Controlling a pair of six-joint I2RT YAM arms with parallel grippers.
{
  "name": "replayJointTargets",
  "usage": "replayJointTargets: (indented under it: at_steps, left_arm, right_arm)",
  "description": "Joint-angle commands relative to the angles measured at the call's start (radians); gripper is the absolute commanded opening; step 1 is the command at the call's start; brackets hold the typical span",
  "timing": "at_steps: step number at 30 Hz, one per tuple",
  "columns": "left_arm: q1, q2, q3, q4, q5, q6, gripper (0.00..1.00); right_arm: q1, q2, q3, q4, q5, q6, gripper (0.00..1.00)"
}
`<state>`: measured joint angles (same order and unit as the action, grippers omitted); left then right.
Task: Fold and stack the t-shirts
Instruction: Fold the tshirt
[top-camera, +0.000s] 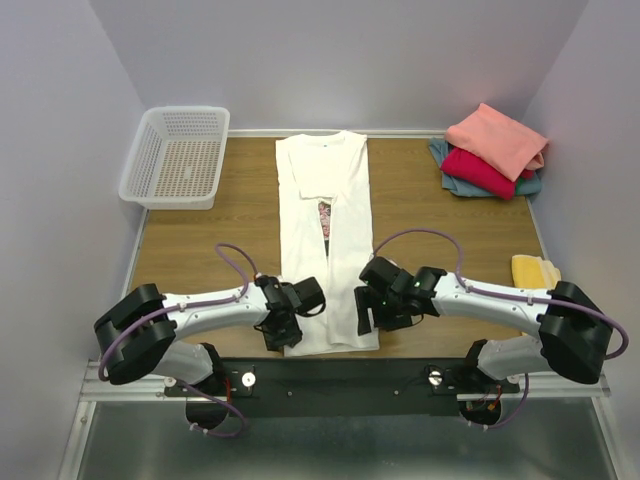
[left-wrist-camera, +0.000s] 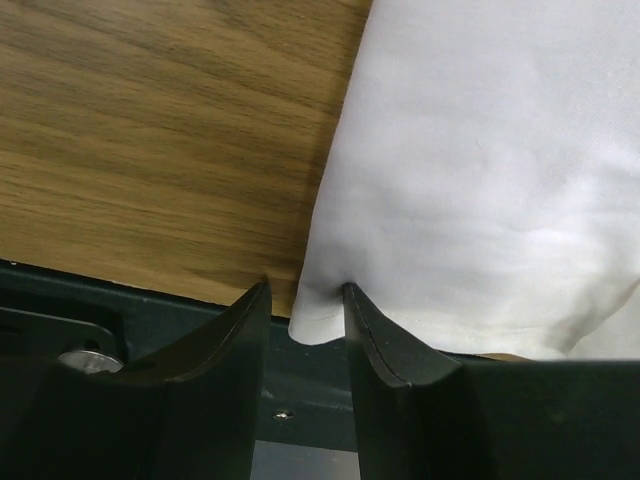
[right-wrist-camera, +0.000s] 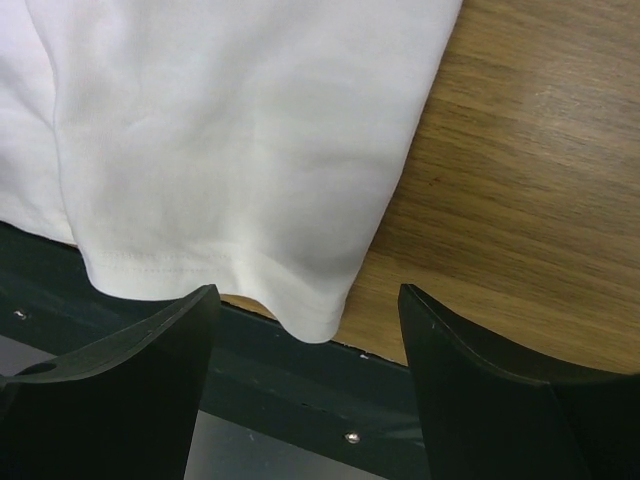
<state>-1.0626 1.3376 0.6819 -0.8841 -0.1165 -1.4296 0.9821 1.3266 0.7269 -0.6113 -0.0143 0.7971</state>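
White t-shirt (top-camera: 345, 270) lies on the table (top-camera: 440, 230) as one long narrow strip. Its long axis runs straight away from both grippers toward the far wall, and the hem is the end nearest them.

Left gripper (top-camera: 278, 338): sits at the hem's left corner. In its wrist view the jaws stand narrowly apart with the corner tip of the cloth between them. The cloth rests against the inner finger and a dark sliver of gap shows at the outer one, so I judge it is not pinched.

Right gripper (top-camera: 366, 325): sits at the hem's right corner with jaws spread wide. The corner hangs midway between the fingers and touches neither.

Neither arm is nearer; each has its own corner directly ahead of its fingertips.

Surface: smooth wood grain. The hem corners just overhang the dark rail (right-wrist-camera: 290, 390) at the near edge, so there is a free lip to close on.

Room: bare wood on either side of the strip. The pile of folded shirts (top-camera: 493, 150) is far ahead and outboard of the right gripper. The basket (top-camera: 175, 155) is far ahead and outboard of the left.
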Motion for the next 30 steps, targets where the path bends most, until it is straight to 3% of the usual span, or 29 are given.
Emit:
replayJointTargets:
  at_steps: [1, 8, 16, 20, 30]
  left_arm:
    - [-0.01, 0.055, -0.013, 0.082, 0.02, 0.024, 0.44]
    - [-0.008, 0.055, -0.047, 0.1, 0.038, 0.018, 0.41]
    - [-0.011, 0.021, -0.087, 0.112, 0.07, -0.002, 0.39]
    - [-0.014, 0.028, -0.091, 0.114, 0.074, -0.002, 0.34]
    - [-0.028, 0.021, -0.099, 0.119, 0.08, -0.006, 0.32]
  right_arm:
    - [0.02, 0.016, -0.009, 0.018, -0.036, -0.013, 0.78]
    - [0.049, 0.019, -0.052, 0.016, -0.053, 0.016, 0.62]
    - [0.059, 0.006, -0.103, 0.013, -0.041, 0.057, 0.56]
    - [0.059, 0.022, -0.103, 0.012, -0.023, 0.071, 0.48]
    - [0.059, -0.033, -0.066, -0.015, 0.048, 0.082, 0.52]
